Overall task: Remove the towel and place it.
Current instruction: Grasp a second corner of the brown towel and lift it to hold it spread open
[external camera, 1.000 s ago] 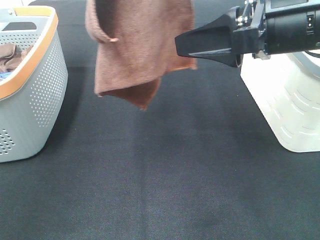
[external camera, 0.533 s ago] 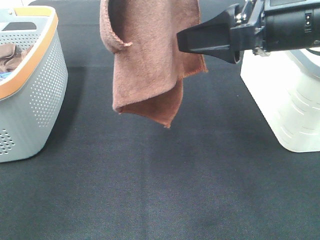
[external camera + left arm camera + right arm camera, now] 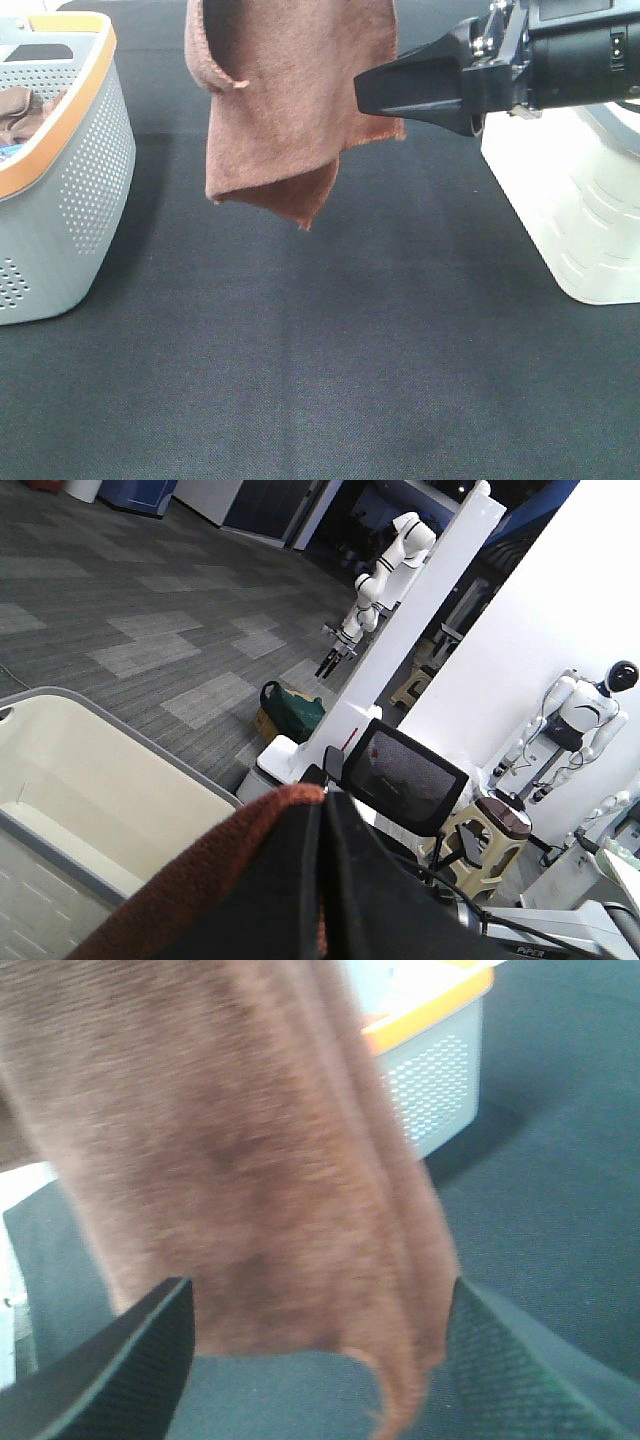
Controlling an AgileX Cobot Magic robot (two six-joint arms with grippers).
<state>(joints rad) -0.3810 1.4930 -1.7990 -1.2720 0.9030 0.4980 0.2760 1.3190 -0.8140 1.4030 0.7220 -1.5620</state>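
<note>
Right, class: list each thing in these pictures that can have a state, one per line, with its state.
towel: hanging in the air, clear of the table, folded over itself.
left gripper: shut on the towel.
right gripper: open, a finger either side of the towel.
basket: upright, lidless, a brown cloth inside.

The right gripper is matte black, with wedge-shaped fingers. Its pads have a fine dotted texture. Silver bolts sit behind.

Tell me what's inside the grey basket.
Inside the basket, a bunched brown cloth and a sliver of something blue show. Its wall and the frame edge hide the rest.
</note>
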